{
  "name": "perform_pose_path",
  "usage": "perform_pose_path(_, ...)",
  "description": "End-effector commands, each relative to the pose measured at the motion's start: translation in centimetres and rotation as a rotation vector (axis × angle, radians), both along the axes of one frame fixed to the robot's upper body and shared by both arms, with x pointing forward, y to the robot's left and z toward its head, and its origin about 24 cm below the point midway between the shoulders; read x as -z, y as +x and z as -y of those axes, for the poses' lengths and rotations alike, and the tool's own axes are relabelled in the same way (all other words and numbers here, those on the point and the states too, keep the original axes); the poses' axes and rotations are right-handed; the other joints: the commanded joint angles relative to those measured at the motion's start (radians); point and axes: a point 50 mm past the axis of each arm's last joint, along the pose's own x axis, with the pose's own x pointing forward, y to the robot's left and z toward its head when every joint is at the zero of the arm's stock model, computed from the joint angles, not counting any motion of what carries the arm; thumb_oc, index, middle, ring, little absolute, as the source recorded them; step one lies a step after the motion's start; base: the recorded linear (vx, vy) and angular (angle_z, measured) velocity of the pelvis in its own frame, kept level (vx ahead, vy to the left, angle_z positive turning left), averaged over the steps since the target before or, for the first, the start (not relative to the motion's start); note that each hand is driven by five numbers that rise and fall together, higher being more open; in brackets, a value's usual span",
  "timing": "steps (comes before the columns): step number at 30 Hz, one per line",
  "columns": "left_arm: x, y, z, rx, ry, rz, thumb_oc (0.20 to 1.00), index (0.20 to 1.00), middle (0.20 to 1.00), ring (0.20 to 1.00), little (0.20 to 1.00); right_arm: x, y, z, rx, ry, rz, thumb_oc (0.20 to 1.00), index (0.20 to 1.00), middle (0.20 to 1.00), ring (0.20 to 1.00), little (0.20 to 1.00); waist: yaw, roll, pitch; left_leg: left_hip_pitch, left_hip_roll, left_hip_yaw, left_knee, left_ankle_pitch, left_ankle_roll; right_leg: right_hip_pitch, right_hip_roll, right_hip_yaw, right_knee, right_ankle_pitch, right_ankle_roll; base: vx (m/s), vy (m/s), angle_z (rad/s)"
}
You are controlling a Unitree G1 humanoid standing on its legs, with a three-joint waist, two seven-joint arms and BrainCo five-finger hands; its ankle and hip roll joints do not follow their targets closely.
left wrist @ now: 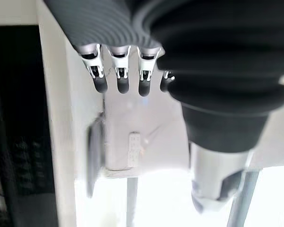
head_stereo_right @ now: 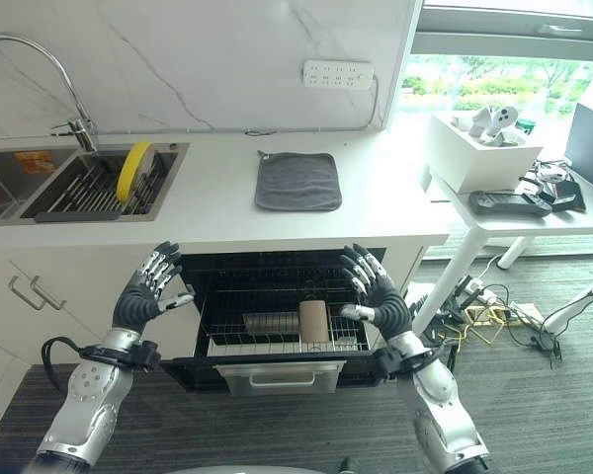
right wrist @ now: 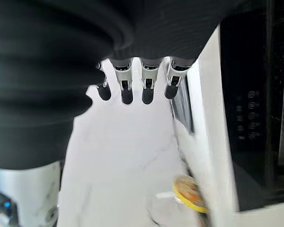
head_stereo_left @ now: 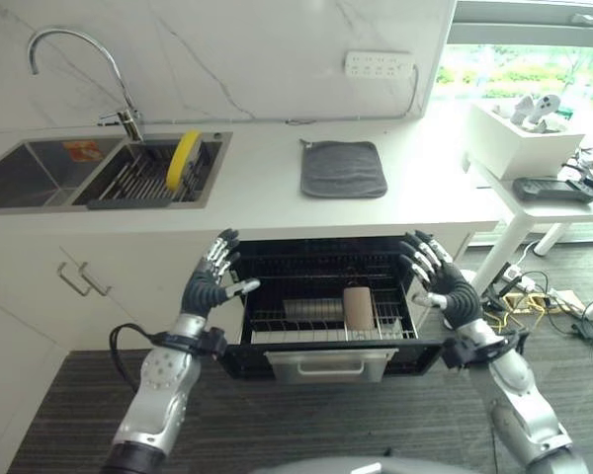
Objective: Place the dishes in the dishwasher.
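Left hand (head_stereo_left: 210, 281) and right hand (head_stereo_left: 443, 278) spread open, empty, flanking open dishwasher (head_stereo_left: 321, 360); no legible writing.

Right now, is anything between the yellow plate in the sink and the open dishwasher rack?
The left hand and the counter's edge are between them. The yellow plate stands in the sink; the dishwasher rack is pulled out below the counter, holding a cup.

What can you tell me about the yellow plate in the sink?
The round yellow plate stands on edge, leaning slightly, in the slots of a metal wire drying rack set in the right basin of the steel sink. It looks smooth and glossy, perhaps plastic or ceramic. Nothing else touches it. The open left hand and open right hand are raised well below it, by the open dishwasher drawer.
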Motion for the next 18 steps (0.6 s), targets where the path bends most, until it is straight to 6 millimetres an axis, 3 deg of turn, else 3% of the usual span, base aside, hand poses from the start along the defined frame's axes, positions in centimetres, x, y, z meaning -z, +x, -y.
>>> perform_pose_path(1,-3.9,1.6,-0.4,0.011,-0.029,0.173,1.000,1.000,1.000,1.000,1.000,-3.7,1.9,-0.1,0.005,0.083,0.158,1.000,1.000,1.000,1.000,1.000,-0.004,-0.021,0.001,-0.058,-0.089,-0.076,0.018,-0.014,0.080,0.081,0.058,0.046,0.016,-0.120,-0.038,0.00,0.000,0.00)
perform_pose_path(13,-3.7,1.0,-1.1,-0.025,-0.004,0.158,1.000,1.000,1.000,1.000,1.000,-2.8,1.7,0.1,0.083,0.033,0.100,1.000,1.000,1.000,1.000,1.000,-0.009,-0.015,0.010,-0.059,-0.094,-0.081,0.029,-0.016,0.085,0.080,0.066,0.059,0.018,-0.121,-0.045,0.00,-0.006,0.00)
perform_pose_path(18,-3.6,0.4,-2.0,-0.064,0.018,0.158,1.000,1.000,1.000,1.000,1.000,-2.8,1.2,-0.1,0.088,-0.012,0.097,1.000,1.000,1.000,1.000,1.000,-0.003,-0.016,0.026,-0.078,-0.088,-0.099,0.058,-0.010,0.082,0.062,0.090,0.059,0.092,-0.168,-0.069,0.04,-0.090,0.01)
